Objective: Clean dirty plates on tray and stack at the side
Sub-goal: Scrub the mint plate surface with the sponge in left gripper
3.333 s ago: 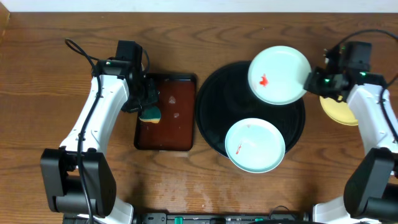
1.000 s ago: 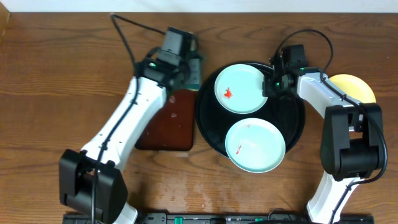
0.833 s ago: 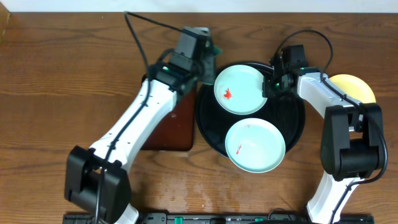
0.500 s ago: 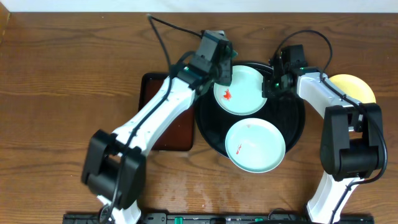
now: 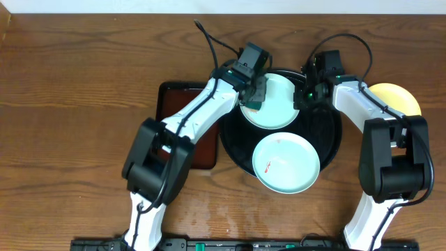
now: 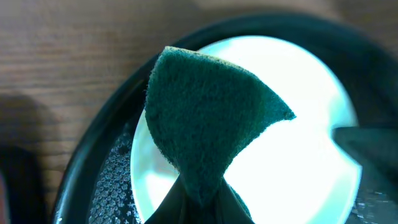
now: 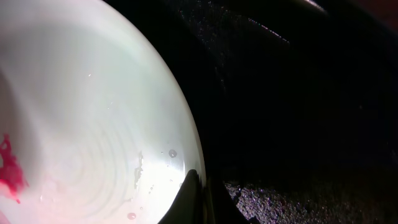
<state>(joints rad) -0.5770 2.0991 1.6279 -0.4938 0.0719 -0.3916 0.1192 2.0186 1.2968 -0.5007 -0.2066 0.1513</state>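
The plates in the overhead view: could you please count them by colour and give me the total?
Pale mint-white round plates: 2
Pale yellow round plate: 1
Total: 3

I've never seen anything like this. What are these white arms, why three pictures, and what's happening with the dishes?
Two robot arms work at a wooden table. One picture looks down from above; the other two come from cameras on each wrist. The left claw pinches a green sponge over the upper plate on the black tray. The right claw grips that plate's rim. A lower plate shows a red smear; a yellow plate lies on the table beside the tray.
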